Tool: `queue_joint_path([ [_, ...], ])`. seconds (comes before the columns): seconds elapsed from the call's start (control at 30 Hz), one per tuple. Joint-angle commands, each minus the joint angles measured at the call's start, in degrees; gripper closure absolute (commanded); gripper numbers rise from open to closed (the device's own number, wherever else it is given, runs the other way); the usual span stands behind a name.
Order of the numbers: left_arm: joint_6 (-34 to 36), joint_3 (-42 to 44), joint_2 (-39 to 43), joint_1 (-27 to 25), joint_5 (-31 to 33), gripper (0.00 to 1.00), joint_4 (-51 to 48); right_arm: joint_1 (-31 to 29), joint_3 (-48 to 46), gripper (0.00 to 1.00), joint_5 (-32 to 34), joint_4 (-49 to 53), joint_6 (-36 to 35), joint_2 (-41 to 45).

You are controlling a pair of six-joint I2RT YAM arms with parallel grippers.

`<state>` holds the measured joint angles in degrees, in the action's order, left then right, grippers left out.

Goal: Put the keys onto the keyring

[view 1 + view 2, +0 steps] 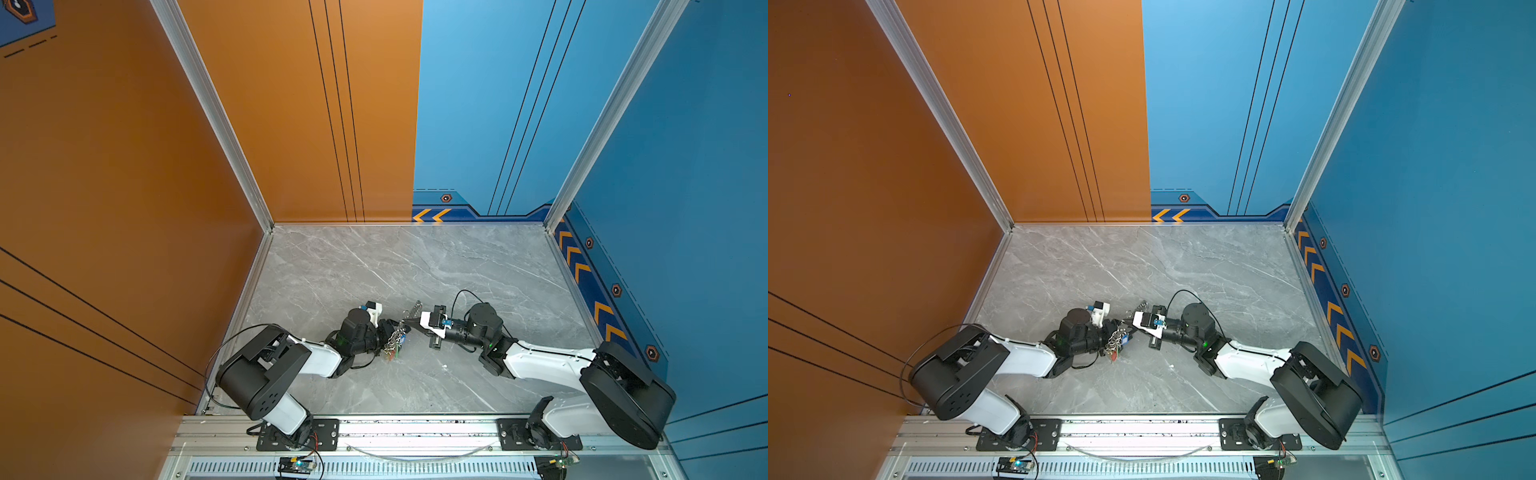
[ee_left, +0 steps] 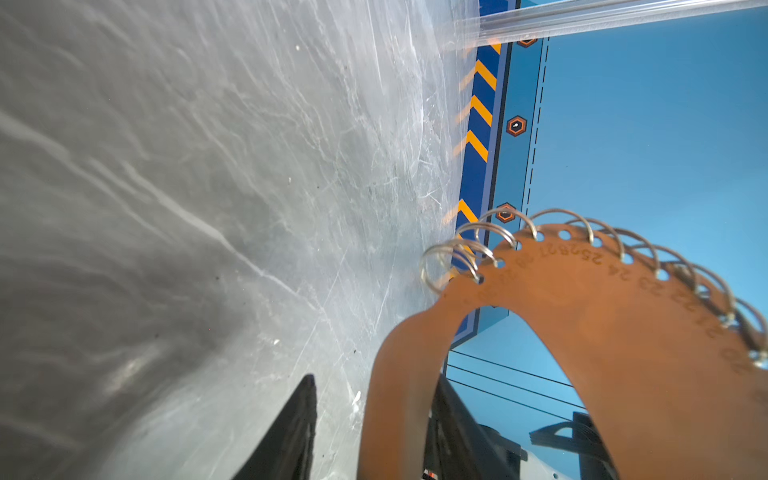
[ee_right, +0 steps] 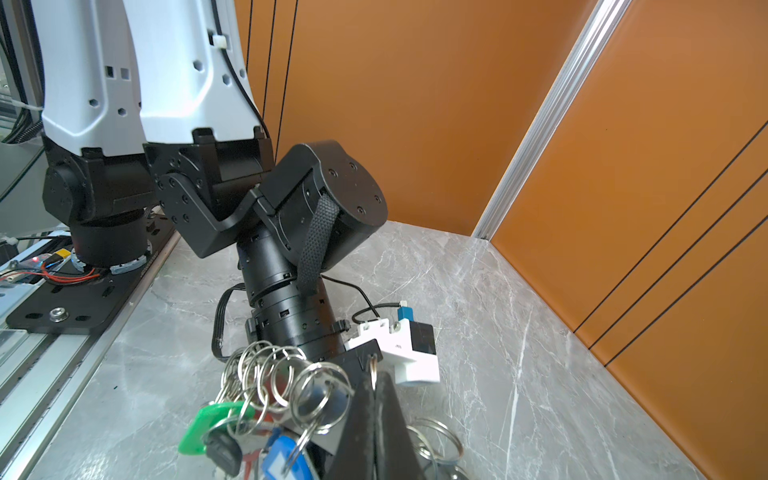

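**Status.** The keyring (image 2: 582, 332) is carried at the tip of the right pincer (image 3: 374, 368). That pincer is fully closed and appears to pinch the keyring's thin edge. The left pincer (image 2: 374, 386) is partly open. Its jaws straddle the tan band of the keyring with a clear gap on one side, so it grips nothing. Several keys (image 3: 216, 424) hang below the keyring from its silver rings (image 2: 469, 245).

**Hazards.**
- The only grip is likely an edge pinch. The weight of the hanging keys could pivot the keyring or slide it out, dropping it onto the worktop (image 1: 374, 270).
- If the left jaws close off-centre, they could push the band sideways and twist it out of the right pincer.
- Loose rings beside the keyring's edge could snag on a jaw.

**View coverage.**
- The left wrist view shows the keyring's flat face, its punched holes, stamped numbers and empty rings, but no keys.
- The right wrist view shows the keys with green and blue tags and the closed jaws. It shows the keyring edge-on only.
- In both top views the cluster below the keyring is too small to tell whether it touches the worktop.
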<state>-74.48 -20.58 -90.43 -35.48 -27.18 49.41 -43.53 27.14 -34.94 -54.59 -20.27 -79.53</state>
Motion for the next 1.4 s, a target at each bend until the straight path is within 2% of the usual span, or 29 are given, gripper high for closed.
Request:
queue_joint_path([
  [0.0,-1.1,0.5,-1.6,-0.7,-2.6,0.61,3.0,-0.6,2.0,1.0,-0.7,-4.1,-0.4,-0.2],
  [0.2,-0.3,0.2,-2.6,-0.6,-2.7,0.75,3.0,-0.7,1.6,1.0,0.3,-3.0,-1.5,0.3],
  [0.43,1.4,0.3,-2.5,1.0,-2.3,0.84,1.5,-0.7,0.0,1.0,1.9,0.4,-3.5,3.2],
  [0.53,5.5,-1.2,0.9,2.1,-1.4,0.87,-6.6,-0.5,-0.8,1.0,2.2,2.4,-4.2,4.8],
  [0.63,13.9,-5.4,6.7,2.2,1.9,0.89,-23.3,-0.6,-1.8,1.0,2.9,3.5,-4.5,6.3],
  [0.8,31.4,-15.0,15.2,2.3,15.4,0.89,-52.2,-0.6,-3.9,1.0,3.5,3.8,-3.9,7.6],
  [0.9,39.5,-20.4,16.7,2.2,23.3,0.9,-62.8,-1.0,-5.2,1.0,3.6,3.1,-2.9,7.4],
  [0.97,43.4,-23.2,16.7,2.2,27.1,0.91,-66.5,-1.4,-6.1,0.98,3.8,2.5,-2.4,7.1],
  [1.03,47.1,-25.7,16.7,2.0,31.0,0.92,-68.5,-2.0,-6.9,0.9,4.5,2.0,-1.9,7.0],
  [1.13,50.8,-28.9,16.5,1.9,36.3,0.95,-70.8,-2.7,-8.2,0.76,5.9,1.5,-1.5,7.2],
  [1.2,52.9,-30.1,17.0,1.2,40.5,0.96,-71.1,-2.7,-9.3,0.63,7.3,1.0,-1.1,7.7],
  [1.37,64.1,-33.9,16.9,-5.1,56.4,0.98,-71.5,-2.4,-10.8,0.6,9.6,4.4,-1.1,11.2],
])
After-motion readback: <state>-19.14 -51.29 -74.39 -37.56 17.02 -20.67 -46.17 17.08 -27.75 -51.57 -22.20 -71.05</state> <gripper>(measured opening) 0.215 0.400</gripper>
